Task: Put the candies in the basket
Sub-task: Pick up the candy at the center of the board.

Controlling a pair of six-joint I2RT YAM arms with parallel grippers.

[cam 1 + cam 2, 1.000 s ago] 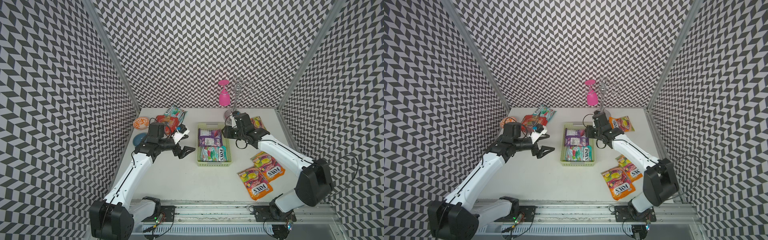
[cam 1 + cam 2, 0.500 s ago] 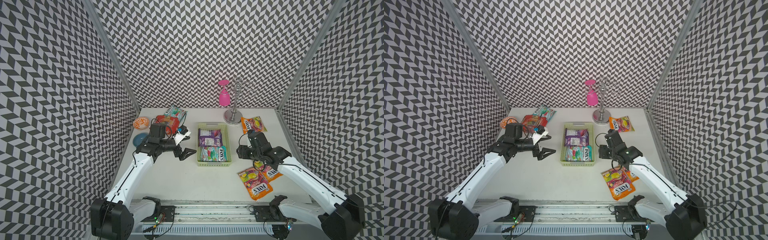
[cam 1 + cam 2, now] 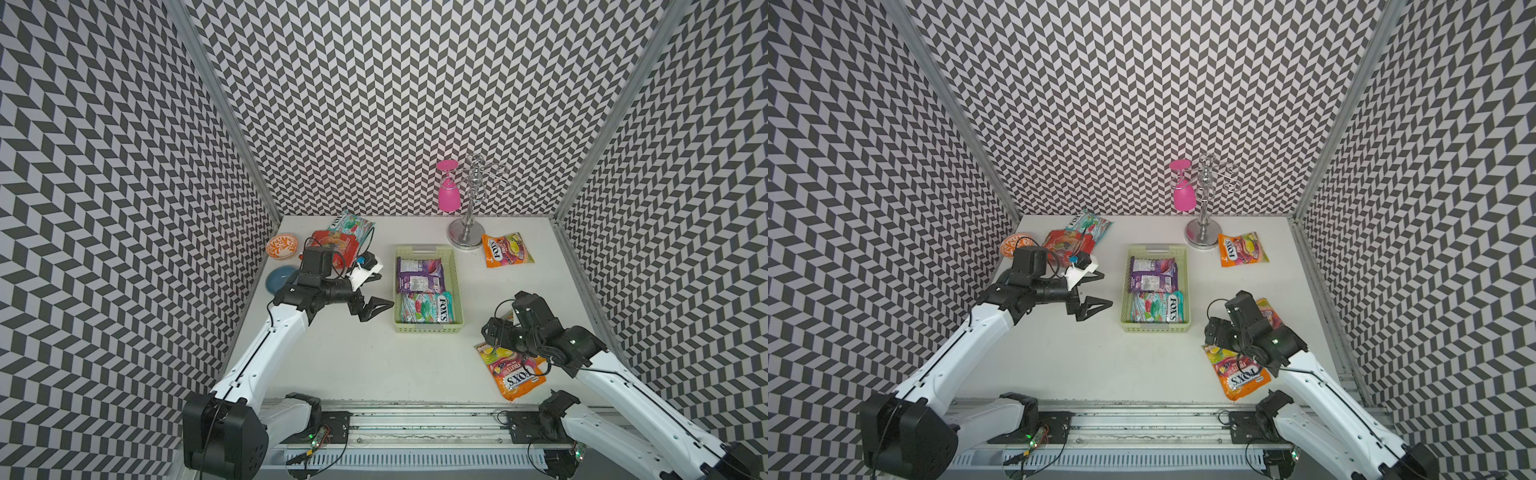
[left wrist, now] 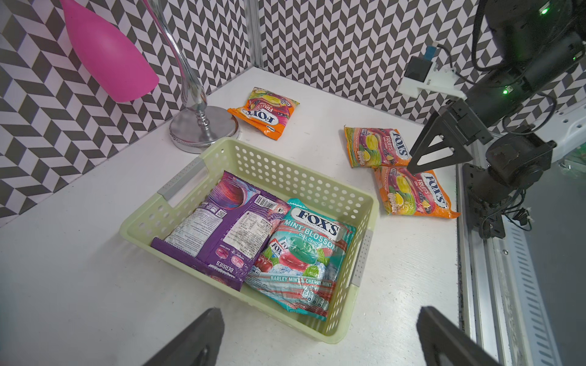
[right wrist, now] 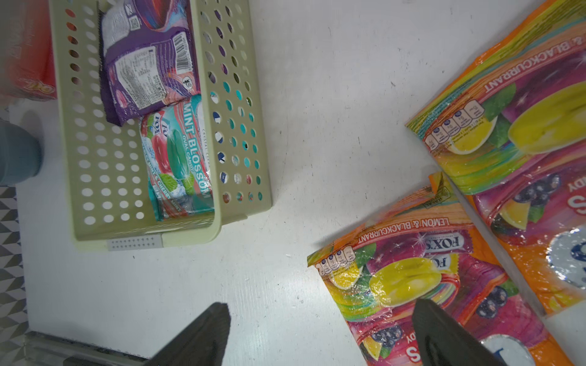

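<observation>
The pale green basket (image 3: 426,249) (image 4: 285,164) (image 5: 95,142) holds a purple candy bag (image 3: 419,274) and a teal one (image 3: 428,307). My left gripper (image 3: 380,293) (image 4: 317,336) hangs open and empty just left of the basket. Over the front-right orange bag (image 3: 513,372) (image 5: 412,285), my right gripper (image 3: 494,332) (image 5: 320,332) stands open, one finger above the bag's edge and one above the bare table. A second orange bag (image 3: 1268,313) lies partly under that arm. A third (image 3: 505,249) lies at the back right. Red (image 3: 334,243) and teal (image 3: 353,224) bags lie at the back left.
An orange patterned bowl (image 3: 282,246) and a blue bowl (image 3: 280,278) sit by the left wall, behind my left arm. A chrome stand (image 3: 467,237) with a pink glass (image 3: 449,199) hanging on it rises behind the basket. Patterned walls close three sides.
My right arm has swung from the basket's far right corner to the front right, over the orange bags, and its jaws have opened. The left arm has barely moved.
</observation>
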